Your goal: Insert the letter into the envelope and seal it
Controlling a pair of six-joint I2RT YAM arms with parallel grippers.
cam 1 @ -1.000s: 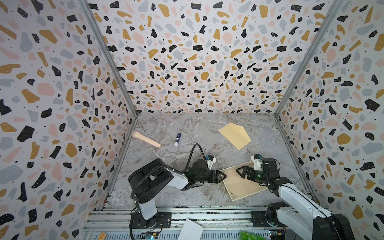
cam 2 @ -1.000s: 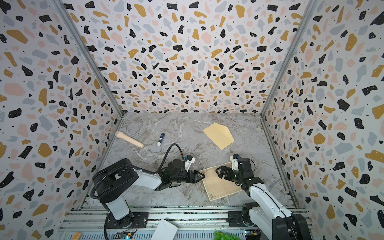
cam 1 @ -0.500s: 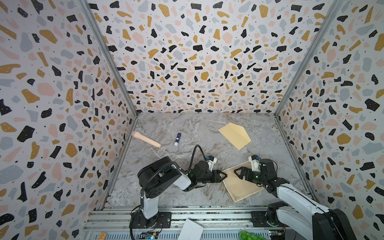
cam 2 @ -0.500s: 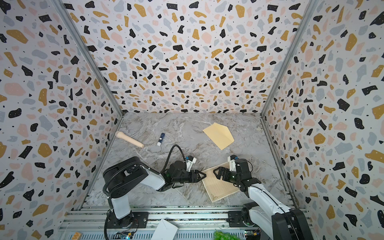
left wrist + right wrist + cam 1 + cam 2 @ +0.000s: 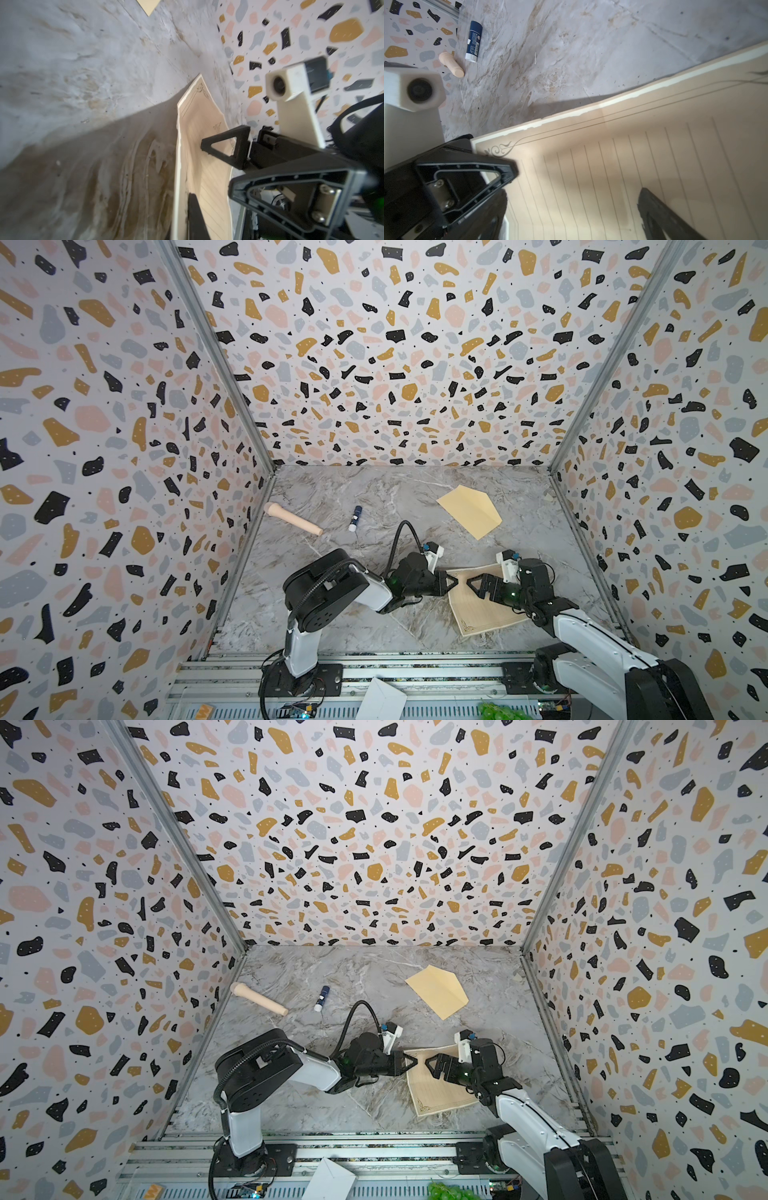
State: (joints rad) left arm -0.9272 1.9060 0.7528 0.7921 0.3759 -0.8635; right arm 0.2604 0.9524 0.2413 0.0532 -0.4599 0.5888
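While the letter pickup is in hand, you have, nearest, the lined cream letter [image 5: 486, 610] with its left edge pinched in the closed left gripper [image 5: 453, 583], the right gripper [image 5: 471, 585] spread wide over it holding nothing, and farther back, well apart, the tan envelope [image 5: 469, 510] lying flat, so your next move probably calls for lifting the sheet and carrying it there.

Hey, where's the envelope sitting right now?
In both top views the envelope lies flat on the table, toward the back right, beyond the letter and apart from it.
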